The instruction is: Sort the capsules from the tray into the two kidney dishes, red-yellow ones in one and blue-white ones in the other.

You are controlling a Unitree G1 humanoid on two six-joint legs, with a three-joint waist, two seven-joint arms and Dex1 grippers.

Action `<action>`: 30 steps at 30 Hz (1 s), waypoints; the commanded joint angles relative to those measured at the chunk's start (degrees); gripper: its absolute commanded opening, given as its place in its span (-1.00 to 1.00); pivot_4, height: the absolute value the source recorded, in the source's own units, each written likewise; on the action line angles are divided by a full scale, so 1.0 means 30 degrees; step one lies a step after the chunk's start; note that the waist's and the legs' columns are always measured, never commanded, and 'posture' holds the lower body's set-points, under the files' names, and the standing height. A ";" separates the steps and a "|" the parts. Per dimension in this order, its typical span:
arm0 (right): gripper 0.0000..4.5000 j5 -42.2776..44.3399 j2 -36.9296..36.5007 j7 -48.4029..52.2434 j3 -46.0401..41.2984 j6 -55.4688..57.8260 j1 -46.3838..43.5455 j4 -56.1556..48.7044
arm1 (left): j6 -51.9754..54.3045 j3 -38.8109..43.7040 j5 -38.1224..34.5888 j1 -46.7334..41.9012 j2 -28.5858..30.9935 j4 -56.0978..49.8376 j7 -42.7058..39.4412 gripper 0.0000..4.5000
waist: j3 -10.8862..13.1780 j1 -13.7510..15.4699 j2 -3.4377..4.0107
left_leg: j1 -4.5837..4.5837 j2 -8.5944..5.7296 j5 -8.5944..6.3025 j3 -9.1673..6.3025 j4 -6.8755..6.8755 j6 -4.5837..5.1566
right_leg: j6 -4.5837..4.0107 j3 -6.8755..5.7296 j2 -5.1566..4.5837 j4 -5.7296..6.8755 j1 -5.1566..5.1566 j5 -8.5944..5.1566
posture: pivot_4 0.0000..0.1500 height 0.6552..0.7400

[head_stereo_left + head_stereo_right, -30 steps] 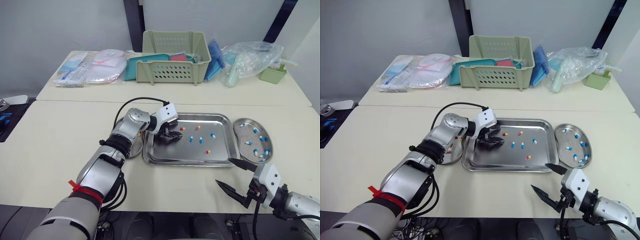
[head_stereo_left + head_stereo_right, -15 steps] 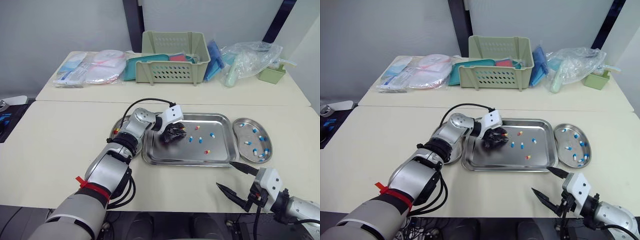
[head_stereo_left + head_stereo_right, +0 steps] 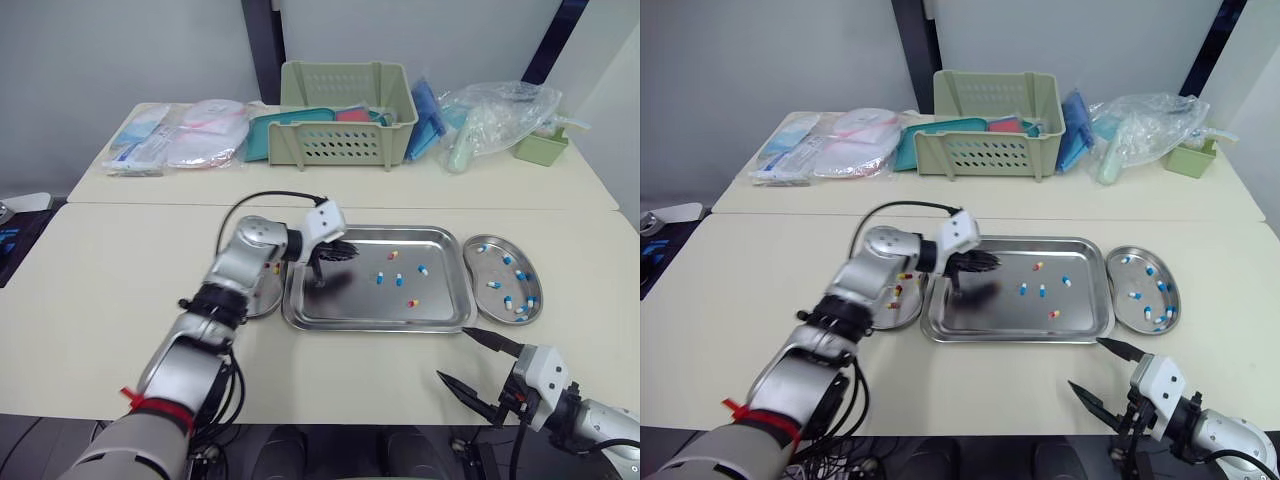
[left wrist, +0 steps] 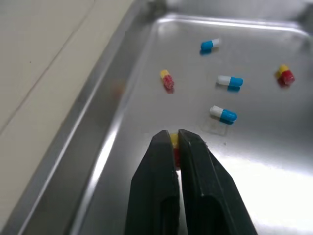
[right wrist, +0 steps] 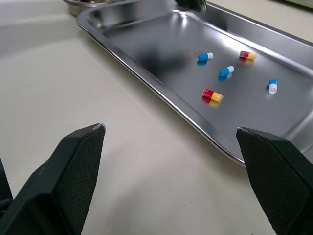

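Note:
A steel tray (image 3: 380,323) holds several loose capsules, among them a red-yellow one (image 3: 413,303) and a blue-white one (image 3: 423,269). My left gripper (image 3: 335,252) hovers over the tray's left part, shut on a red-yellow capsule (image 4: 173,146) pinched between its fingertips. The left kidney dish (image 3: 880,318), beside the tray, holds red-yellow capsules (image 3: 902,277) and is partly hidden by my left arm. The right kidney dish (image 3: 478,272) holds several blue-white capsules (image 3: 508,304). My right gripper (image 3: 455,355) stands open and empty above the table in front of the tray's right corner.
On the far table stand a green slotted basket (image 3: 345,125), plastic-wrapped packets (image 3: 180,135) at the left, a clear bag (image 3: 495,115) and a small green box (image 3: 542,148) at the right. A seam runs between the two tables.
My left gripper has shut on a red-yellow capsule and risen a little over the tray's left part. The right gripper stays open in place; the head camera has shifted slightly.

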 commanded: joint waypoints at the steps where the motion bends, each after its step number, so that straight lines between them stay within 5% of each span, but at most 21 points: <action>1: 1.00 0.0544 -0.0163 0.0555 -0.0007 -0.0372 -0.0433 -0.0122 | 0.4425 0.1745 -0.1501 0.1310 0.1552 -0.5111 0.0759 -0.99 | -0.0007 0.0022 0.0013 | 0.0008 0.0001 -0.0001 -0.0001 0.0002 0.0002 | 0.0000 0.0002 0.0000 0.0000 0.0004 0.0000 | 1.00 1.00; 9: 1.00 0.1444 -0.1379 0.2699 0.0479 0.0233 -0.2475 0.0769 | 0.9993 0.5347 -0.2882 0.5544 0.5065 -1.0414 0.3474 -0.99 | -0.0007 0.0154 0.0016 | 0.0018 -0.0003 -0.0006 -0.0002 0.0006 0.0009 | 0.0000 -0.0001 -0.0004 -0.0006 0.0018 0.0000 | 1.00 1.00; 18: 1.00 0.1637 -0.1701 0.3403 0.1155 0.0857 -0.4139 0.0948 | 1.1244 0.7415 -0.3657 0.8112 0.4920 -1.2206 0.6841 -0.99 | 0.0000 0.0219 0.0003 | 0.0009 -0.0001 -0.0006 -0.0013 0.0005 0.0009 | -0.0001 -0.0009 -0.0006 -0.0008 0.0015 0.0000 | 1.00 1.00; 30: 1.00 0.1714 -0.1984 0.3597 0.1285 0.1630 -0.5317 0.1034 | 1.1522 0.8073 -0.5216 0.8568 0.5243 -1.2805 0.8330 0.79 | 0.0000 0.0211 0.0003 | 0.0013 0.0000 -0.0006 -0.0006 0.0005 0.0008 | -0.0002 -0.0005 -0.0006 -0.0006 0.0012 0.0001 | 1.00 1.00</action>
